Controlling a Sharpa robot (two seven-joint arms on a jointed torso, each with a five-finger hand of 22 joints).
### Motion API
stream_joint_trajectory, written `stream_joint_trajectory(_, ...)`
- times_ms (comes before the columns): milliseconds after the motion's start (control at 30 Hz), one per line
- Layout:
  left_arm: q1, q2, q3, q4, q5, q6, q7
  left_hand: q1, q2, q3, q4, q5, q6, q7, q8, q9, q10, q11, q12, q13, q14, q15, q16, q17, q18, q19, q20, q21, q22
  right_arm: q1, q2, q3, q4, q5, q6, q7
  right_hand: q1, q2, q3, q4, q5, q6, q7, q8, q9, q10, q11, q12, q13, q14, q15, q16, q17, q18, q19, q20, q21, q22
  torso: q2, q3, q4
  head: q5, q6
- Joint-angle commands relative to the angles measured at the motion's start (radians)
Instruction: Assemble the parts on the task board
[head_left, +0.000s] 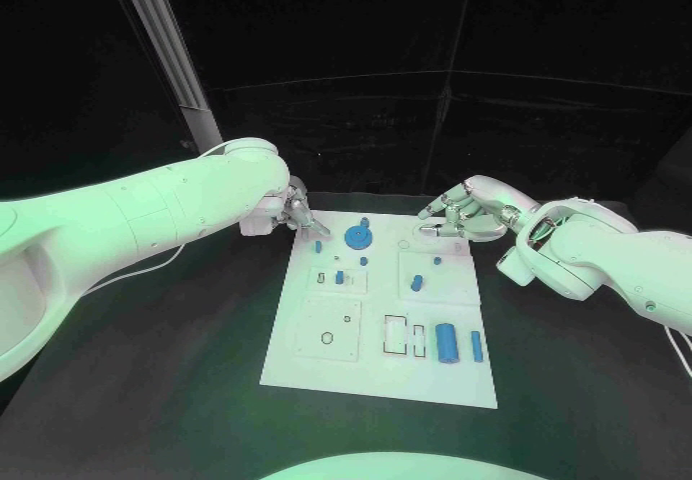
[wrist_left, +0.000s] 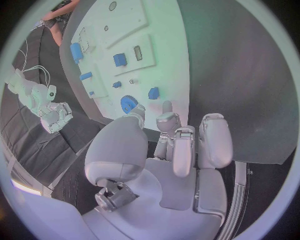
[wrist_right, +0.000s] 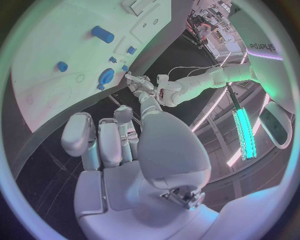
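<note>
The white rectangular task board (head_left: 378, 350) is sitting in the middle of the black table (head_left: 173, 340), with the small blue parts scattered across it: a round blue gear-like disc (head_left: 358, 238) up near the board's far edge, a couple of tiny blue pegs (head_left: 339, 277) around the middle, and two long blue cylinders (head_left: 447, 343) lying side by side toward the near right corner. The left silver hand (head_left: 296, 212) is hovering over the far left corner of the board, fingers loosely apart and grasping nothing. The right silver hand (head_left: 459, 215) is hanging over the far right corner, also released, fingers spread with nothing in them.
</note>
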Motion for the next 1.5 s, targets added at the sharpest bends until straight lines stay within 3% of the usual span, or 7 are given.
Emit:
stream_joint_trajectory(33,-0.003,0.007,0.0,-0.007,-0.015,0.019,0.028,-0.007,0.0,-0.005,0.0,-0.004,0.008,-0.002,0.005,0.001,0.003,-0.002,0.005,0.001,0.106,0.001,0.003,0.263,-0.004,0.006,0.004,0.006,0.002,0.002,0.002,0.001,0.0,-0.001,0.007,0.009,-0.002,0.008,-0.005,-0.001,0.005,-0.001,-0.001,0.003,0.0,-0.007,-0.003,-0.007,-0.001,0.031,-0.005,-0.006,-0.001,0.013,-0.006,-0.002,-0.003,-0.001,0.0,0.0004,0.0,-0.002,-0.001)
stream_joint_trajectory(900,-0.013,0.027,-0.002,-0.022,-0.015,0.061,0.036,0.095,0.041,-0.017,-0.026,-0.003,0.013,-0.007,0.024,0.008,0.008,-0.007,0.015,0.004,0.106,-0.003,0.003,0.263,-0.006,0.011,0.0,0.011,0.014,0.002,0.008,0.001,-0.002,-0.001,0.008,0.01,0.0,0.01,-0.005,-0.001,0.005,-0.001,-0.001,0.003,0.0,-0.007,-0.003,-0.007,-0.002,0.031,-0.005,-0.006,-0.001,0.014,-0.006,-0.002,-0.004,-0.002,-0.001,0.0009,0.0011,-0.004,-0.004)
stream_joint_trajectory(1300,-0.014,0.03,-0.003,-0.024,-0.016,0.058,0.038,0.104,0.046,-0.016,-0.03,-0.003,0.014,-0.008,0.025,0.009,0.008,-0.008,0.015,0.003,0.106,-0.003,0.003,0.263,-0.006,0.011,0.0,0.01,0.014,0.002,0.01,0.001,-0.002,-0.001,0.01,0.01,0.0,0.01,-0.005,-0.001,0.005,-0.001,-0.001,0.003,0.0,-0.007,-0.003,-0.007,-0.002,0.031,-0.005,-0.006,-0.001,0.014,-0.006,-0.002,-0.004,-0.002,-0.001,0.0019,0.0008,-0.005,-0.005)
stream_joint_trajectory(1500,-0.015,0.032,-0.003,-0.025,-0.016,0.042,0.044,0.126,0.069,-0.003,-0.036,-0.001,0.015,-0.008,0.026,0.008,0.009,-0.008,0.015,0.003,0.106,-0.003,0.003,0.263,-0.006,0.011,0.0,0.01,0.015,0.002,0.011,0.001,-0.003,-0.001,0.01,0.011,0.0,0.01,-0.005,-0.001,0.005,-0.001,-0.001,0.003,0.0,-0.007,-0.003,-0.007,-0.002,0.031,-0.005,-0.006,-0.001,0.014,-0.006,-0.002,-0.004,-0.002,-0.001,0.0014,0.0013,-0.007,-0.006)
